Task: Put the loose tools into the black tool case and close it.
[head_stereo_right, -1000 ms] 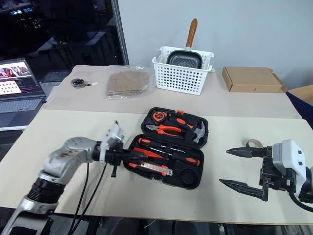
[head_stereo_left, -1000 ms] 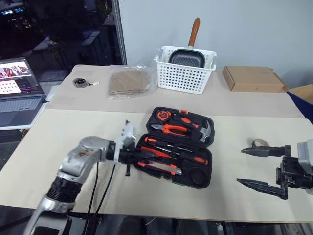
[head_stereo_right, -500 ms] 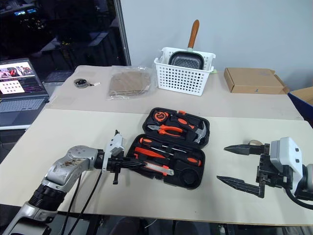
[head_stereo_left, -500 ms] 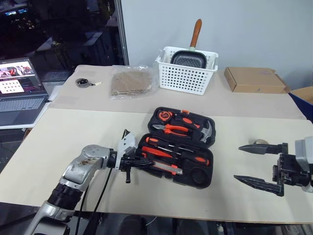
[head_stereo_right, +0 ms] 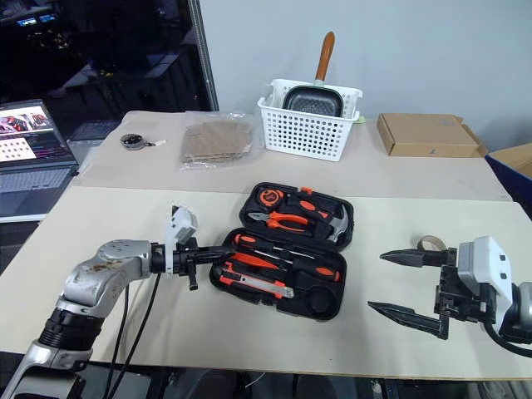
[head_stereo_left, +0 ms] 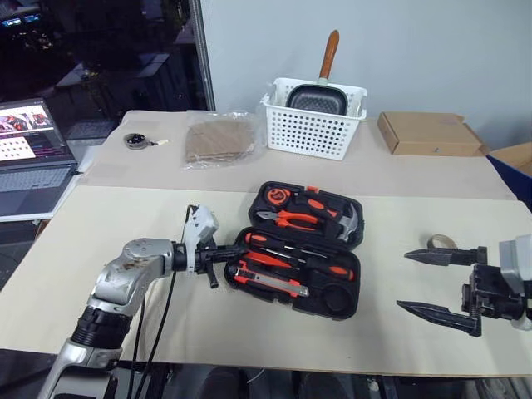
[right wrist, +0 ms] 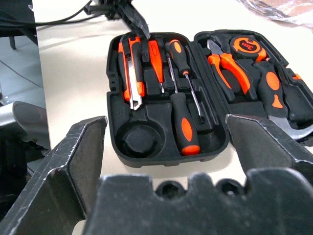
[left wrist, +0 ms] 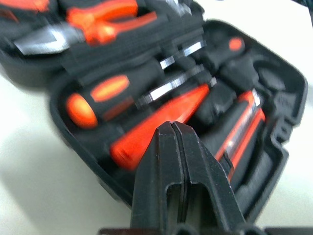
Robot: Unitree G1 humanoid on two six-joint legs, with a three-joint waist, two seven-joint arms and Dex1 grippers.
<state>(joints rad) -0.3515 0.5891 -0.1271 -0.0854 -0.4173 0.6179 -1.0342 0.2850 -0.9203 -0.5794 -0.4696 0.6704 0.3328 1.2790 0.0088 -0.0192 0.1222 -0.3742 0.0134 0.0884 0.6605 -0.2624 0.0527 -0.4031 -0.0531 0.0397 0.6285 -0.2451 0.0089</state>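
The table (head_stereo_left: 125, 241) filled most of the frame, covered in pale sheeting. Left of it, at the picture's edge, stood an open laptop (head_stereo_left: 33, 154). At upper centre sat a white basket (head_stereo_left: 312, 125) holding a dark pan with an orange handle, and to its right a flat cardboard box (head_stereo_left: 428, 133). Left of the basket lay a clear bag (head_stereo_left: 218, 140) of brown material, and further left a small round black object (head_stereo_left: 137, 140), perhaps a tape measure, though it was too small to be sure.

The case (head_stereo_left: 303, 249) lay open at the centre of the frame, both halves flat. Its far half held the pliers (head_stereo_left: 287, 219) and hammer (head_stereo_left: 345, 220). Its near half held the four slim tools: a screwdriver (right wrist: 183, 125) with a thick black-and-orange handle, a long-shafted one (right wrist: 178, 56), the thin red screwdriver (right wrist: 155, 58) and the knife (right wrist: 133, 73), each lying in the tray.

The left gripper (head_stereo_left: 226, 253) reached in from the lower left, its fingers (left wrist: 171, 161) pressed together with nothing between them, the tip at the case's left edge beside the knife. The right gripper (head_stereo_left: 440, 283) hung at the lower right of the frame, well apart from the case, jaws spread wide and empty. Just behind it lay a small tape roll (head_stereo_left: 440, 242).
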